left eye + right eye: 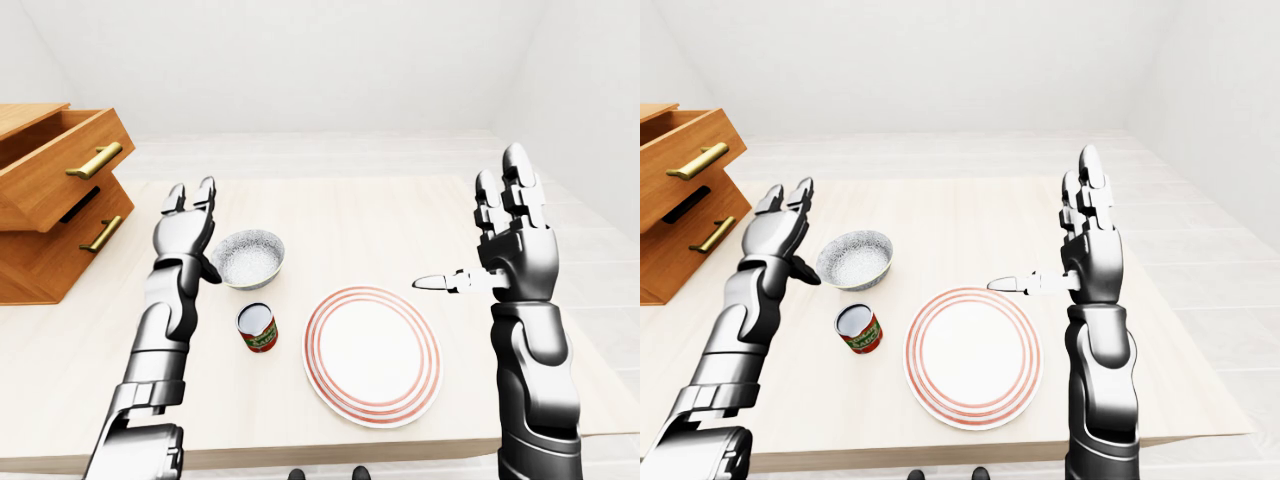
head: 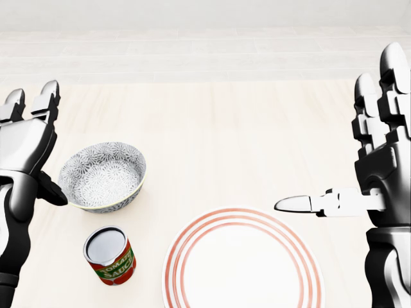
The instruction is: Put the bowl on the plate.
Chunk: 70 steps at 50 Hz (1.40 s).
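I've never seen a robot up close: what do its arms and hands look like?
The left arm and right arm are glossy silver-grey, built of rounded segments with darker joints. The left robot hand and right robot hand have three jointed fingers with pale, tapered tips. No cables or markings show.
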Available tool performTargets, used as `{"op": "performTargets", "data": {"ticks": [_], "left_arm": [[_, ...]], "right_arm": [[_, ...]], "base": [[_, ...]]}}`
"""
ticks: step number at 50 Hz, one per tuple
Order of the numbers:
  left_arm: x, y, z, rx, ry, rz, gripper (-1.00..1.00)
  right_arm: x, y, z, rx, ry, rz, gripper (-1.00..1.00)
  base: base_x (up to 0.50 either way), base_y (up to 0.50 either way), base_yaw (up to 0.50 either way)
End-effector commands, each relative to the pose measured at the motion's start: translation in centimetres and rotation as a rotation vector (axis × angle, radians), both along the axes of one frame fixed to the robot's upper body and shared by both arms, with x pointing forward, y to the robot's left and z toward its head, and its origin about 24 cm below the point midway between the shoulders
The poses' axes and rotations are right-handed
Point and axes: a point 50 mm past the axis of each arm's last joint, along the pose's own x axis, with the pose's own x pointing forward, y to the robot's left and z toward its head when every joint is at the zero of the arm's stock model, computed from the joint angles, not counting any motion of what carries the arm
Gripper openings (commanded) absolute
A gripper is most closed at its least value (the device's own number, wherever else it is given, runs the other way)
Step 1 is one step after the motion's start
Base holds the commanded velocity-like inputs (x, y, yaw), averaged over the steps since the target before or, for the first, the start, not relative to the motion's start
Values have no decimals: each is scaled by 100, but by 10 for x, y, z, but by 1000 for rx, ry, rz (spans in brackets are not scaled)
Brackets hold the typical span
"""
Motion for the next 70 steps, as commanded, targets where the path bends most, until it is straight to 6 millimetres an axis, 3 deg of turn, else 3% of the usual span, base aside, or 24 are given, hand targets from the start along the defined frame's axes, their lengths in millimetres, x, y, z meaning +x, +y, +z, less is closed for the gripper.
{"op": "performTargets", "data": {"ticks": [1, 19, 41, 55, 70], "left_arm": [[-2, 2, -9, -23, 11, 16, 100], [2, -5, -35, -43, 40, 9, 100], [4, -10, -44, -11, 34, -18, 100], [3, -12, -66, 6, 68, -23, 100], [1, -10, -77, 7, 86, -22, 100]], "right_arm": [[0, -1, -2, 1, 11, 0, 100], [1, -2, -4, -1, 18, -4, 100], [-1, -2, 0, -6, 0, -8, 100], [0, -2, -3, -3, 16, -6, 100], [2, -2, -5, 0, 22, -7, 100]], "base": [[0, 0, 0], [0, 0, 0], [0, 0, 0], [0, 0, 0], [0, 0, 0]]}}
